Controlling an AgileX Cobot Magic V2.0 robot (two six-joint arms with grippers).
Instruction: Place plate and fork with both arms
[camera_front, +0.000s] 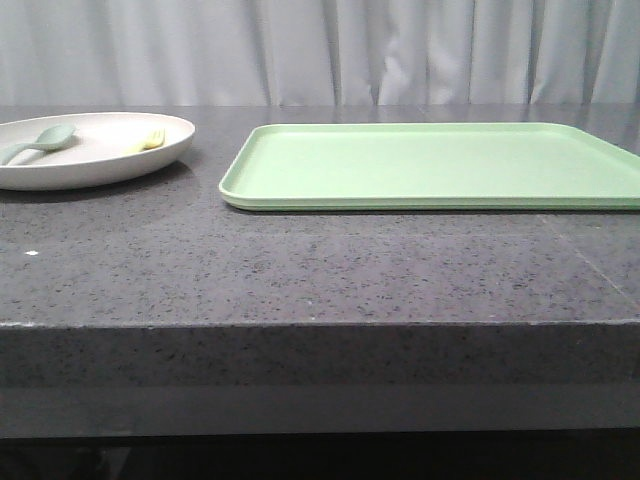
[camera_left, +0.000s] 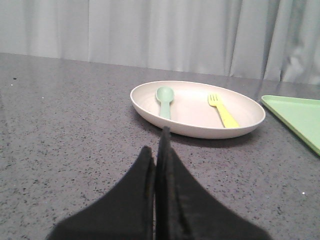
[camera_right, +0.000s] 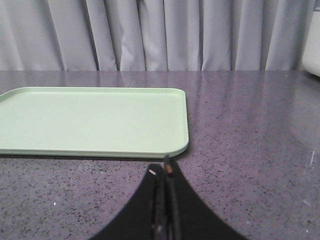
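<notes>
The cream plate (camera_front: 100, 165) sits at the far left of the table, with the pale-yellow fork (camera_front: 152, 140) and a teal-green spoon (camera_front: 40, 143) lying in it. In the left wrist view the plate (camera_left: 195, 129) lies just ahead of my left gripper (camera_left: 159, 145), which is shut and empty; the fork (camera_left: 222, 111) and the spoon (camera_left: 165, 100) lie side by side in it. My right gripper (camera_right: 166, 167) is shut and empty, just short of the near corner of the light-green tray (camera_right: 95, 120). Neither gripper shows in the front view.
The light-green rectangular tray (camera_front: 430, 165) lies right of the plate, and its corner shows in the left wrist view (camera_left: 300, 117). The dark speckled table (camera_front: 300, 270) ends in a front edge near the camera. Grey curtains hang behind.
</notes>
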